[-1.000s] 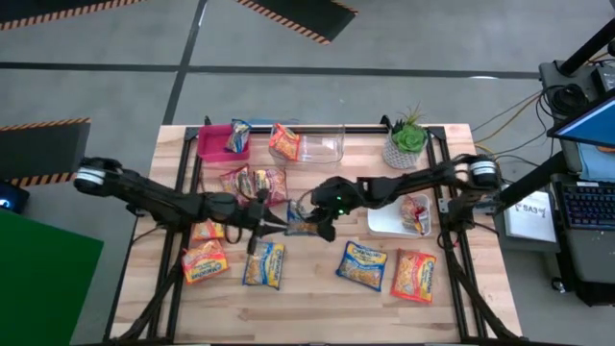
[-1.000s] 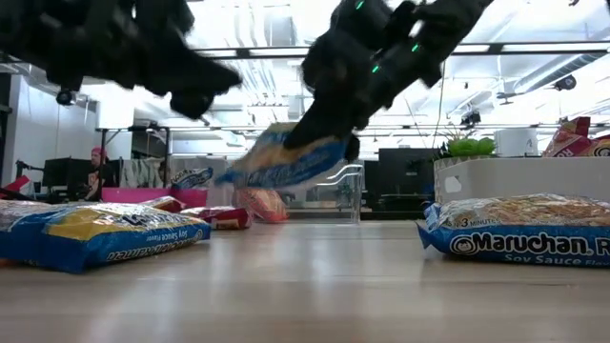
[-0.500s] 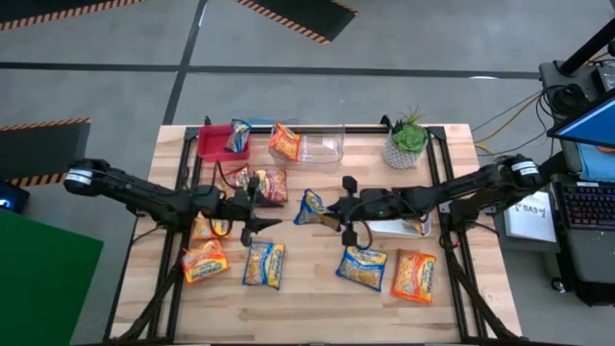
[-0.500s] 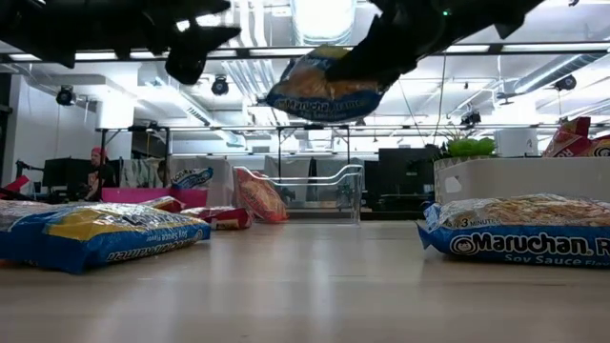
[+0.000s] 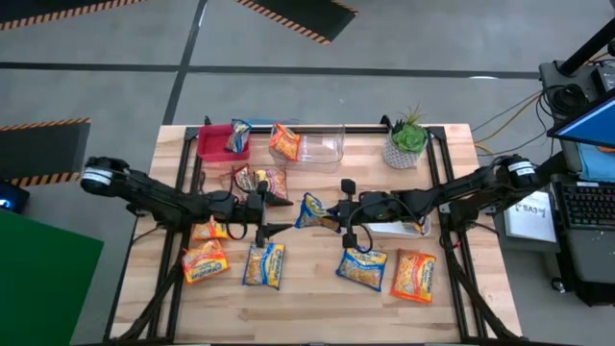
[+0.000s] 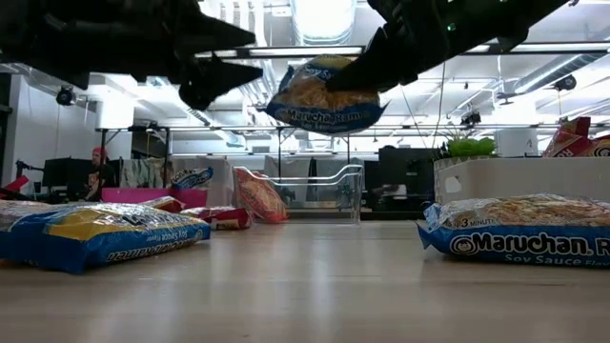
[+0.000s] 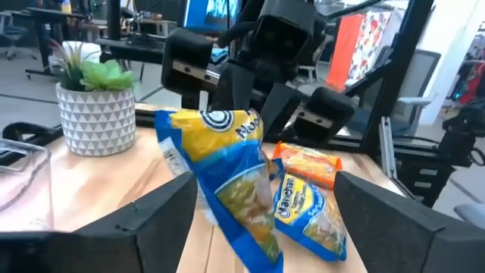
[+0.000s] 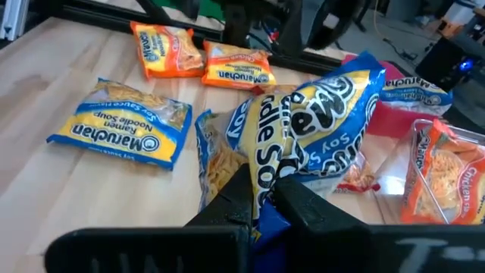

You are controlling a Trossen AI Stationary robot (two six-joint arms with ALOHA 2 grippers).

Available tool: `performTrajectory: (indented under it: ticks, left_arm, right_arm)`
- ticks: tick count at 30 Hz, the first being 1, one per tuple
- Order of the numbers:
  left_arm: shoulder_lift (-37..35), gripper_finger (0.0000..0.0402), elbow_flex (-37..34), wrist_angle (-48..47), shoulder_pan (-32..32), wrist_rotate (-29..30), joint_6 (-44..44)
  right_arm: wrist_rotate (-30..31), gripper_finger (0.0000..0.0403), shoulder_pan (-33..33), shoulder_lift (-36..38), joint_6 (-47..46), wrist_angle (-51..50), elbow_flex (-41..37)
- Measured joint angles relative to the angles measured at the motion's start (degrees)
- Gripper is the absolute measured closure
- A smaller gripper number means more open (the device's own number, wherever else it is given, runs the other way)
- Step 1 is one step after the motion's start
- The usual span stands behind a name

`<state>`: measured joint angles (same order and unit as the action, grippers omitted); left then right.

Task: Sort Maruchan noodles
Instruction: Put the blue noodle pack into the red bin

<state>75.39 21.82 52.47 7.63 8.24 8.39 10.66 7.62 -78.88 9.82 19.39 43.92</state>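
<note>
Over the middle of the table the right gripper pinches a blue noodle packet by one end — held up in the air, clear of the wood. Left gripper hovers just beside it, fingers spread, not touching. More packets lie flat below — a blue one, another blue one, an orange one.

Blue noodle packet (pinched) aloft
</note>
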Motion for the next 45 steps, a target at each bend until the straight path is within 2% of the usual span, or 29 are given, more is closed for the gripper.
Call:
performTrajectory:
  ticks: [8,15,20,26,31,37,41,45]
  left_arm:
    - [7.53,0.0115,0.00,7.40,-1.72,0.89,2.44]
    - [16.00,0.0115,0.02,21.41,-1.91,-2.91,4.86]
    - [22.64,0.0119,0.91,29.77,-2.32,-3.30,6.63]
    - [28.13,0.0138,5.44,31.49,-2.56,-4.30,7.01]
    - [28.49,0.0185,5.89,31.65,-2.63,-4.28,5.78]
    - [28.40,0.0267,5.75,31.65,-2.69,-4.20,5.65]
    - [28.40,0.0321,5.75,31.61,-2.81,-4.22,5.65]
    - [28.36,0.0352,5.75,31.58,-2.81,-4.25,5.65]
  right_arm:
    - [-0.07,0.0385,1.03,-0.01,4.00,1.08,0.00]
    - [-0.02,0.0385,1.14,0.01,6.12,1.32,0.00]
    - [-0.04,0.0385,1.14,0.01,7.36,2.42,0.04]
    - [-0.09,0.0385,1.16,0.01,7.67,2.16,0.04]
    - [-0.13,0.0385,1.27,0.01,7.93,1.73,0.04]
    - [-0.11,0.0382,1.27,0.01,7.63,1.90,0.04]
    - [0.01,0.0360,1.25,0.03,4.74,1.92,0.04]
    - [0.04,0.0322,1.25,0.56,3.20,1.90,0.04]
